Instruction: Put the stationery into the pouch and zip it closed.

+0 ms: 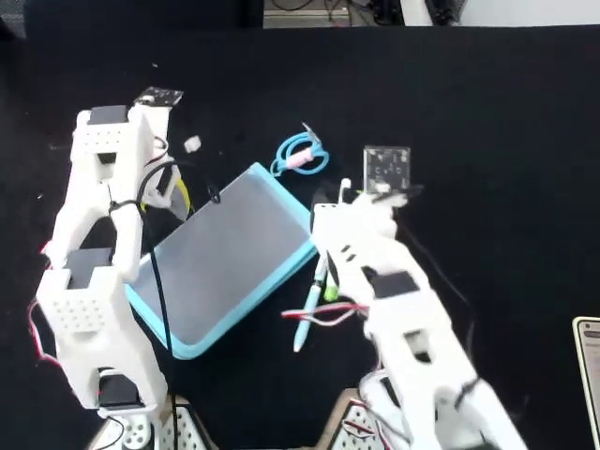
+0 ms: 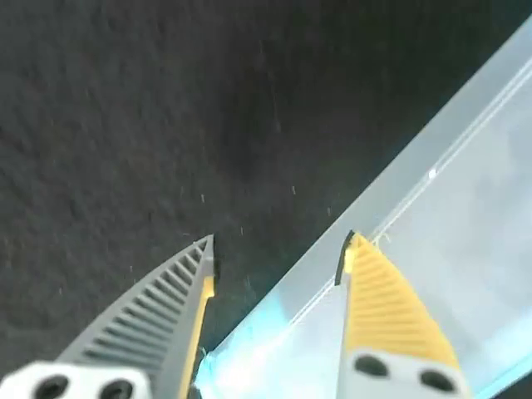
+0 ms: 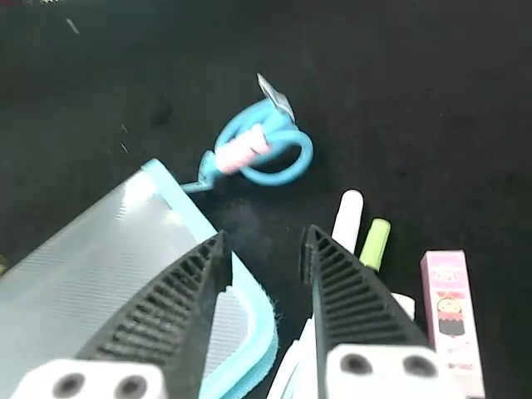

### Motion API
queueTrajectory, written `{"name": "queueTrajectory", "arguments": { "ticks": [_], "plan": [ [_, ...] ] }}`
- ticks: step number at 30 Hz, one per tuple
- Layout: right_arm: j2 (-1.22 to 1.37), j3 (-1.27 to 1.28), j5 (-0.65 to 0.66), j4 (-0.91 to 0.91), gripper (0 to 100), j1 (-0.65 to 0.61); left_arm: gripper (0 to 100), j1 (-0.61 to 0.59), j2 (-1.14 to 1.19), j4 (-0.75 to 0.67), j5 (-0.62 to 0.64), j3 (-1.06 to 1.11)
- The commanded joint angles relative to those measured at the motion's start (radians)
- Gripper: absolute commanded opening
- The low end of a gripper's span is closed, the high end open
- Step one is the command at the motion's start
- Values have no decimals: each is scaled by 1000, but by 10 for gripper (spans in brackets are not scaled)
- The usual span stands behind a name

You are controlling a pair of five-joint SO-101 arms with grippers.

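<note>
Blue-edged pouch [image 1: 225, 255] lies flat — left gripper [image 2: 278, 248] spread wide over its edge; right gripper [image 3: 264, 249] parted, empty.

A desk [image 1: 506, 112] covered in matt black cloth spreads across the whole scene. Seen close up, the fabric has a fine grainy weave dotted with a few pale lint flecks. At the desk's right edge, toward its near side, lies a pale flat rectangle [image 1: 589, 349] with a grey border, cut off so that what it is cannot be told. Beyond the desk's far edge runs a narrow strip of lighter floor [image 1: 291, 17] with dark cables [image 1: 384, 9] lying on it.
</note>
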Motion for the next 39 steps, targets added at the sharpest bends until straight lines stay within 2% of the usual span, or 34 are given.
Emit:
{"name": "queueTrajectory", "arguments": {
  "ticks": [1,4,7,14,17,25,29,34,39],
  "plan": [
    [257,-240,-9,87,105,12,245,-22,-186,-12,9,124],
    [456,-397,-23,149,87,-5,245,-13,-324,-63,14,282],
    [579,-489,-80,173,103,-25,245,-18,-463,-190,14,476],
    [619,-518,-92,183,116,-40,245,10,-750,-371,2,914],
    [622,-506,-92,190,116,-66,245,16,-832,-397,-57,1023],
    [622,-498,-84,282,116,-192,245,-93,-867,-397,-83,1063],
    [621,-493,-78,284,116,-253,245,-182,-867,-410,-161,1055],
    [613,-484,29,292,116,-345,245,-302,-867,-517,-173,1059],
    [607,-489,117,319,116,-405,245,-348,-879,-546,-169,1044]
  ]
}}
